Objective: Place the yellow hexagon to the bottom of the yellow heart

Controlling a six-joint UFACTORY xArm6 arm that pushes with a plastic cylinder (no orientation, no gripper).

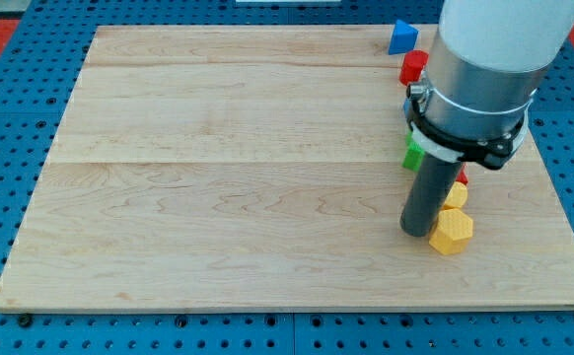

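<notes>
Yellow hexagon [452, 233] sits lowest in frame, lower right of the table [218, 177] — one only. My tip [417, 232] touches the table just left of it, apparently against its side. Arm comes down from the upper right, rod upright. No gripper on this rig, so no open or closed state to give. Yellow heart [456, 196] — one, half hidden behind the rod, just above the hexagon. One green block [412, 155], two red blocks [413, 67], one blue triangle [401, 37], upper right.
</notes>
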